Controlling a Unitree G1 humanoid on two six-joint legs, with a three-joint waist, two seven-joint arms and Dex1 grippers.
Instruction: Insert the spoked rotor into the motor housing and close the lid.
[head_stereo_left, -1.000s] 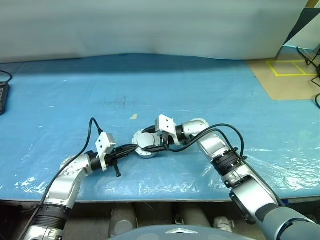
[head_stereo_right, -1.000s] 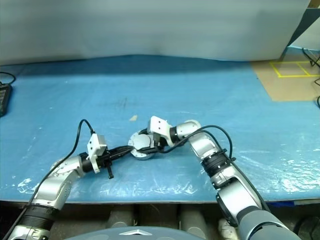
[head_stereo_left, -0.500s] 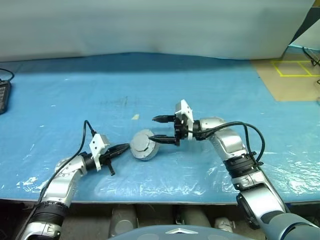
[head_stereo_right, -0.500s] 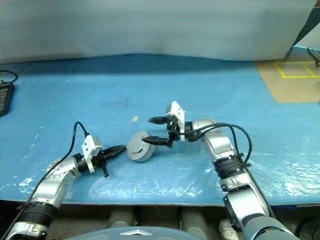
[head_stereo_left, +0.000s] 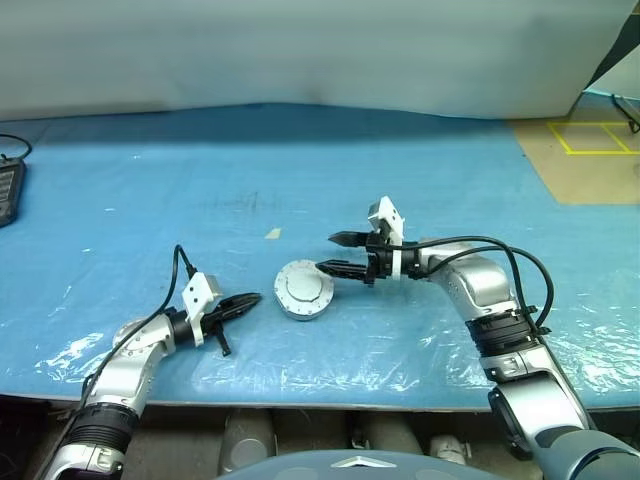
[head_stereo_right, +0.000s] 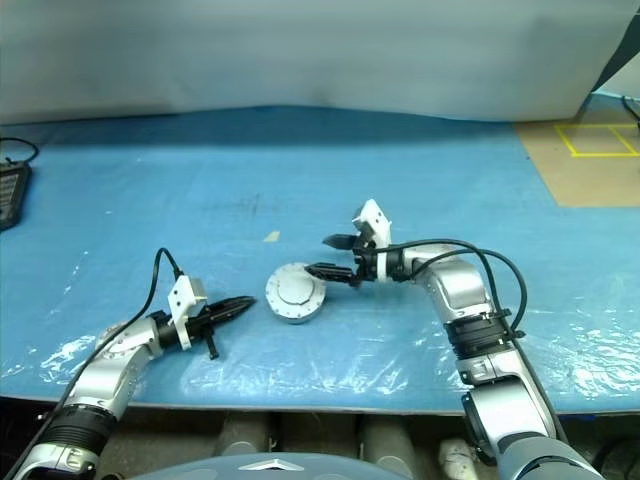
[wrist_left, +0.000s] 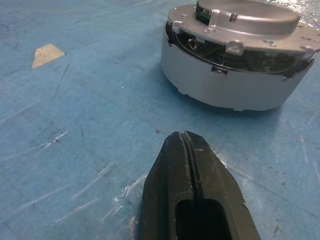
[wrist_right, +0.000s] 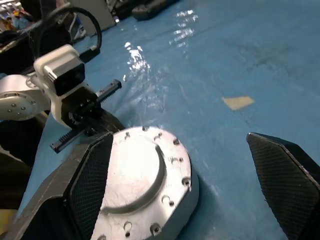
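Observation:
The motor housing (head_stereo_left: 303, 291), a low silver cylinder, sits on the blue table between my two grippers. The lid (wrist_right: 140, 185), a silver plate with small screw holes, lies on top of it. In the left wrist view a dark gap shows under the lid's flange (wrist_left: 235, 47). The spoked rotor is hidden. My left gripper (head_stereo_left: 250, 299) is shut and empty, pointing at the housing from a short way to its left. To the right of the housing my right gripper (head_stereo_left: 328, 252) is open and empty, its lower fingertip (head_stereo_left: 322, 266) just beside the lid's edge.
A small tan scrap (head_stereo_left: 271, 234) lies on the blue sheet beyond the housing. A black device (head_stereo_left: 6, 192) sits at the table's far left edge. A brown patch of the table top with yellow tape marks (head_stereo_left: 580, 140) lies to the far right. The table's front edge (head_stereo_left: 300, 378) is close below the grippers.
My right gripper came off the housing, drawing right and up while rolling. The left gripper barely moved. The housing, tilted half a second ago, now lies flat.

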